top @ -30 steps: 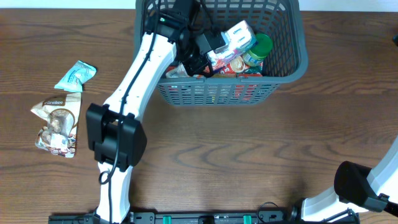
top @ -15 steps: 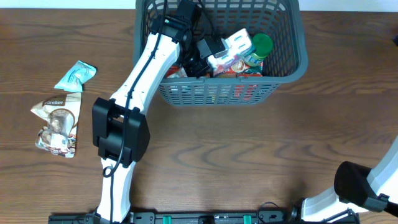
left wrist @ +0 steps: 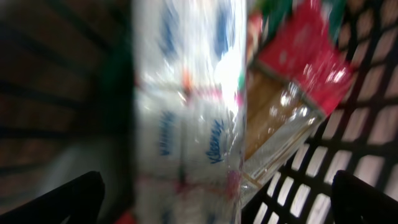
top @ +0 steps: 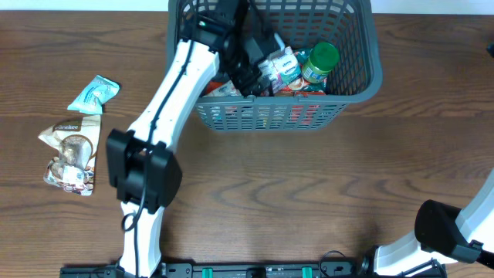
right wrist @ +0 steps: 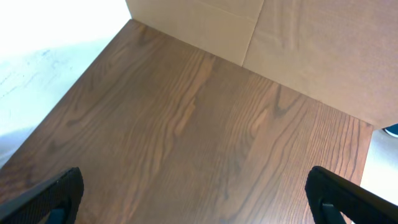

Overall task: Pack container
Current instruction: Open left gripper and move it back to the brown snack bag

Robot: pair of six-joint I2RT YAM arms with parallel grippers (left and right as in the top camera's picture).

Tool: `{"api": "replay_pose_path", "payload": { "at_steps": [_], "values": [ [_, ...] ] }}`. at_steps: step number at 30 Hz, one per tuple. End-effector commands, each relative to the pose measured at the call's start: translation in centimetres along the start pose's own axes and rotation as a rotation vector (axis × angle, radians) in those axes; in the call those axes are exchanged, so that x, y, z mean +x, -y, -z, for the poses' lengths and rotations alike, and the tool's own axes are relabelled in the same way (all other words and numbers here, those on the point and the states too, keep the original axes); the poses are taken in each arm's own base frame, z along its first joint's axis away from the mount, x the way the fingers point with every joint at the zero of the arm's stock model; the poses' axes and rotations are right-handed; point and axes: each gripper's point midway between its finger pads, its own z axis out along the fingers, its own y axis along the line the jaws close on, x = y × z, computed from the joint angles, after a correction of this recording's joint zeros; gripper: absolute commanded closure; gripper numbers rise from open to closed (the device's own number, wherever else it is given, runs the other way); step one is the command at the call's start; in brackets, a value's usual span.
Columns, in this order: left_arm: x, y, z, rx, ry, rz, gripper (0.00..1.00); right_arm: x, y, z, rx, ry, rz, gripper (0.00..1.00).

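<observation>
The container (top: 372,71) is a dark grey lattice basket at the table's back middle. My left arm reaches into it, and the left gripper (top: 257,55) stands open just left of a white tissue pack (top: 282,65). The pack lies loose on other goods, next to a green-lidded tub (top: 320,59) and red packets (top: 299,87). In the left wrist view the tissue pack (left wrist: 186,106) fills the space between the wide-apart fingers of the left gripper (left wrist: 214,208) and looks blurred. A red packet (left wrist: 308,56) and the container's wall (left wrist: 351,149) lie beyond. The right gripper (right wrist: 199,202) is open over bare wood.
A teal packet (top: 94,94) and a brown snack bag (top: 71,153) lie on the table at the far left. The right arm's base (top: 451,232) sits at the front right corner. A cardboard panel (right wrist: 311,50) stands behind the table in the right wrist view.
The left gripper has opened and let go of the tissue pack, which has dropped lower into the basket beside the green-lidded tub. The right arm has not moved.
</observation>
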Motion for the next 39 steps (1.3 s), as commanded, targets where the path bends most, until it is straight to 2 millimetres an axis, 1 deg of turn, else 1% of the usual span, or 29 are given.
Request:
{"api": "replay_pose_path", "payload": {
  "at_steps": [1, 3, 5, 6, 7, 8, 9, 11, 13, 14, 16, 17, 19, 21, 24, 27, 29, 31, 34, 39],
  "values": [
    [-5.3, -0.8, 9.4, -0.201, 0.176, 0.031, 0.01, 0.0, 0.2, -0.2, 0.012, -0.001, -0.017, 0.01],
    [-6.4, -1.3, 13.3, -0.306, 0.225, 0.043, 0.01, 0.0, 0.2, -0.2, 0.012, -0.001, -0.017, 0.01],
    [-6.9, -1.9, 17.5, -0.424, 0.267, 0.086, 0.01, 0.0, 0.2, -0.2, 0.012, -0.001, -0.017, 0.01],
    [-6.9, -2.2, 19.4, -0.483, 0.282, 0.12, 0.01, 0.0, 0.2, -0.2, 0.012, -0.001, -0.017, 0.01],
    [-6.3, -2.9, 22.0, -0.569, 0.299, 0.182, 0.01, 0.0, 0.2, -0.2, 0.012, 0.0, -0.017, 0.01],
    [-5.7, -3.5, 23.8, -0.639, 0.308, 0.239, 0.01, 0.0, 0.2, -0.2, 0.012, -0.001, -0.017, 0.01],
    [-4.8, -4.1, 25.7, -0.707, 0.317, 0.301, 0.01, 0.0, 0.2, -0.2, 0.012, -0.001, -0.017, 0.01],
    [-2.1, -5.1, 29.4, -0.84, 0.314, 0.439, 0.01, 0.0, 0.2, -0.2, 0.012, -0.001, -0.017, 0.01],
    [0.9, -5.9, 32.2, -0.941, 0.302, 0.578, 0.01, 0.0, 0.2, -0.2, 0.012, -0.001, -0.017, 0.01],
    [2.4, -6.2, 33.2, -0.978, 0.292, 0.641, 0.01, 0.0, 0.2, -0.2, 0.012, -0.001, -0.016, 0.01],
    [6.1, -6.7, 34.8, -1.046, 0.244, 0.775, 0.02, 0.0, 0.2, -0.2, 0.012, -0.001, -0.017, 0.01],
    [7.5, -6.9, 35.1, -1.062, 0.218, 0.817, 0.01, 0.0, 0.2, -0.2, 0.012, -0.001, -0.017, 0.01],
    [11.0, -7.3, 35.7, -1.087, 0.139, 0.91, 0.01, 0.0, 0.2, -0.2, 0.012, -0.001, -0.017, 0.01],
    [14.8, -7.5, 36.0, -1.113, 0.075, 1.052, 0.01, 0.0, 0.2, -0.2, 0.012, -0.001, -0.017, 0.01],
    [19.8, -7.4, 36.5, -1.147, 0.002, 1.27, 0.01, 0.0, 0.2, -0.2, 0.012, -0.001, -0.016, 0.01],
    [24.0, -7.3, 36.9, -1.178, -0.068, 1.439, 0.01, 0.0, 0.2, -0.2, 0.012, -0.001, -0.017, 0.01],
    [26.3, -7.3, 37.1, -1.19, -0.123, 1.511, 0.01, 0.0, 0.2, -0.2, 0.012, -0.001, -0.017, 0.01],
    [28.2, -7.4, 37.1, -1.195, -0.174, 1.558, 0.01, 0.0, 0.2, -0.2, 0.012, -0.001, -0.017, 0.01],
    [30.7, -7.2, 36.9, -1.196, -0.237, 1.635, 0.01, 0.0, 0.2, -0.2, 0.012, -0.001, -0.016, 0.01],
    [34.2, -7.1, 35.3, -1.17, -0.345, 1.702, 0.01, 0.0, 0.2, -0.2, 0.012, -0.001, -0.017, 0.01]
  ]
}}
